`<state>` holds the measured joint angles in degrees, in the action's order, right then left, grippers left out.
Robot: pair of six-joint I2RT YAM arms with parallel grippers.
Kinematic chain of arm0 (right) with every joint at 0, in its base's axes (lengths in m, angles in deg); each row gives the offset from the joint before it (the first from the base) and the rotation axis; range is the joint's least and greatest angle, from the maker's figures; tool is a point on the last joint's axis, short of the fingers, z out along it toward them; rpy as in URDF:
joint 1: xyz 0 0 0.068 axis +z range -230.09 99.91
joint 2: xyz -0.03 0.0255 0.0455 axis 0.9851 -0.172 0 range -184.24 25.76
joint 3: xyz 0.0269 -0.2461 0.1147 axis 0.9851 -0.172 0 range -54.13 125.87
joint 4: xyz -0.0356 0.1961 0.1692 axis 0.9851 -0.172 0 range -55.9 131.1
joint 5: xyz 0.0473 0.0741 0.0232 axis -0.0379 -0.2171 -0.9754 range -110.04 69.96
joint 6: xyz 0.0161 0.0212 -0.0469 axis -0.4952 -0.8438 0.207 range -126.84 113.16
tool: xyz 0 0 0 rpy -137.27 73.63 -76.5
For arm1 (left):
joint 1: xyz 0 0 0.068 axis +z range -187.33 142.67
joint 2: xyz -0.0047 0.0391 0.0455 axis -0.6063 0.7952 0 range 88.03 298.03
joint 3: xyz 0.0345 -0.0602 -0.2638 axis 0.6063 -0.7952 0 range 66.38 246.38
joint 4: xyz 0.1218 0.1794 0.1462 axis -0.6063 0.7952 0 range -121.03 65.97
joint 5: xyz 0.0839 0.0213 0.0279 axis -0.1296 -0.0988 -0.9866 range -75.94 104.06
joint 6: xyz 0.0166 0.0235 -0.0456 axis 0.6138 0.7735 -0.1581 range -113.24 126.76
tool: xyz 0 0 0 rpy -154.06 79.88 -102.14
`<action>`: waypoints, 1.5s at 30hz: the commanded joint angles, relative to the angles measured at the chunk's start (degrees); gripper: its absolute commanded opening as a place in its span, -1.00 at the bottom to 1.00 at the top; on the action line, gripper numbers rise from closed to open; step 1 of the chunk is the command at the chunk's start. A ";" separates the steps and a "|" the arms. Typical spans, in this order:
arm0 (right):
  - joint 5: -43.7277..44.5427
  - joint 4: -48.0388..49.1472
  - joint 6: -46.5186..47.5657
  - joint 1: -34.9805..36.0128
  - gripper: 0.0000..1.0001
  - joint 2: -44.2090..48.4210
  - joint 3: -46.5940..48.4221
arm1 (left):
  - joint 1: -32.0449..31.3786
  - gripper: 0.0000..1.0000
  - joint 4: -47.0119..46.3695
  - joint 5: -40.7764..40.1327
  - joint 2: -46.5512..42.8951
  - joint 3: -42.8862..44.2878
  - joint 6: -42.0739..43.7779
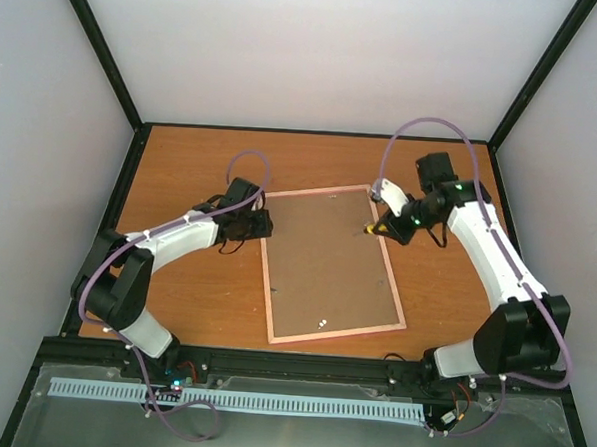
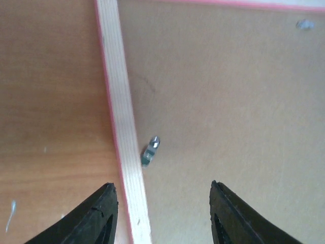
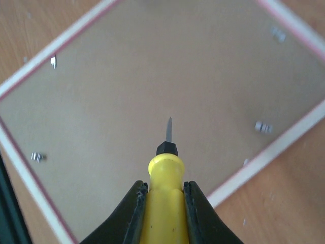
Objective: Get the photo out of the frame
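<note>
The frame (image 1: 269,272) lies face down in the middle of the table, its brown backing board (image 1: 327,260) up and a pale pink edge around it. The photo is hidden under the board. My left gripper (image 1: 261,224) is open at the frame's left edge; in the left wrist view its jaws straddle the pale edge strip (image 2: 122,127), with a small metal clip (image 2: 150,150) just ahead. My right gripper (image 1: 386,228) is shut on a yellow-handled screwdriver (image 3: 165,198), whose tip points over the board (image 3: 152,76) near the frame's right edge.
Small metal clips sit along the board's edges (image 3: 263,127) (image 3: 37,157) (image 3: 53,61). Two tiny clips show near the frame's near edge (image 1: 321,323). Black enclosure posts and white walls stand around the wooden table (image 1: 192,158).
</note>
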<state>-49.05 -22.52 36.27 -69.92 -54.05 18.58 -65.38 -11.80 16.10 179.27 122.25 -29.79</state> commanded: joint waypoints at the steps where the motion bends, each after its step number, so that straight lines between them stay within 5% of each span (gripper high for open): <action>1: -1.09 10.12 -10.43 5.67 -0.95 -5.69 6.43 | -1.26 -0.02 0.05 2.32 -1.95 -4.52 -4.38; 18: -3.26 11.82 -15.99 22.39 -0.94 -35.76 27.79 | -2.18 -0.62 -6.24 3.94 0.05 -13.91 -5.24; 45: 7.76 14.35 -24.15 26.48 -0.94 -48.27 37.01 | -2.17 -0.88 -8.86 5.69 1.35 -15.66 -4.60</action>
<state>-46.17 -10.43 15.11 -43.71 -99.51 53.90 -67.32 -22.58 21.76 178.72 108.22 -35.43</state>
